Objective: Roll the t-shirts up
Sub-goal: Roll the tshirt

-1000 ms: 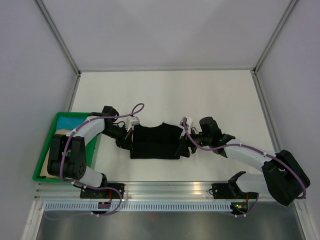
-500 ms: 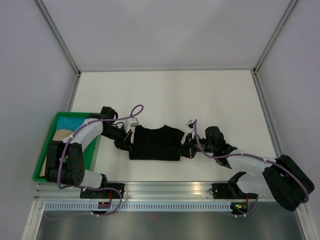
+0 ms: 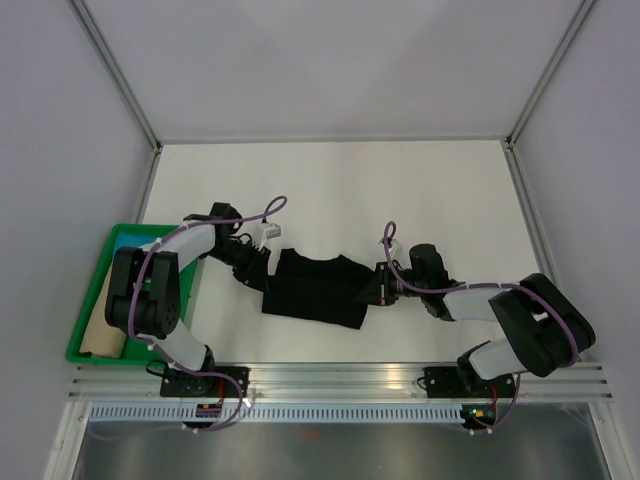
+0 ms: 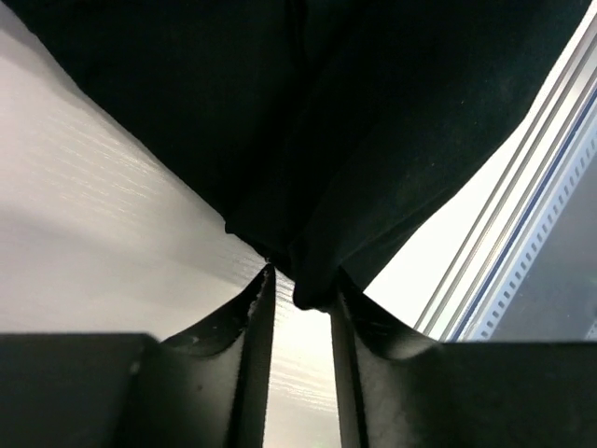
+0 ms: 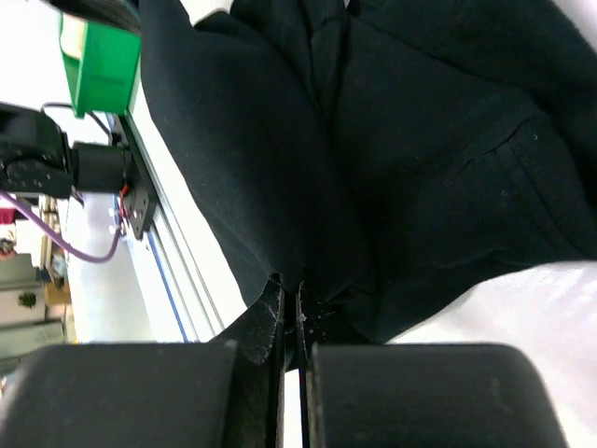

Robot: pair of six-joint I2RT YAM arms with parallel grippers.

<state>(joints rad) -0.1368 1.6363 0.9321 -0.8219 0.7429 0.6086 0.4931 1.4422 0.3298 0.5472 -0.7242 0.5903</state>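
Observation:
The black t-shirt [image 3: 315,290] lies as a folded, wrinkled band on the white table, between my two arms. At its left edge is my left gripper [image 3: 262,276], whose jaws stand apart in the left wrist view [image 4: 300,280]. A corner of the black t-shirt [image 4: 354,112] pokes loosely between its fingertips. My right gripper [image 3: 372,289] is at the shirt's right edge. The right wrist view shows that gripper [image 5: 289,291] shut on a fold of the black cloth [image 5: 420,140].
A green tray [image 3: 88,352] sits at the table's left front corner with a tan cloth roll [image 3: 103,340] inside. An aluminium rail [image 3: 340,375] runs along the near edge. Grey walls close in the back and both sides.
The right gripper has swung down to the shirt's right edge and closed on it. The left gripper has parted its jaws, loosening its hold on the left edge.

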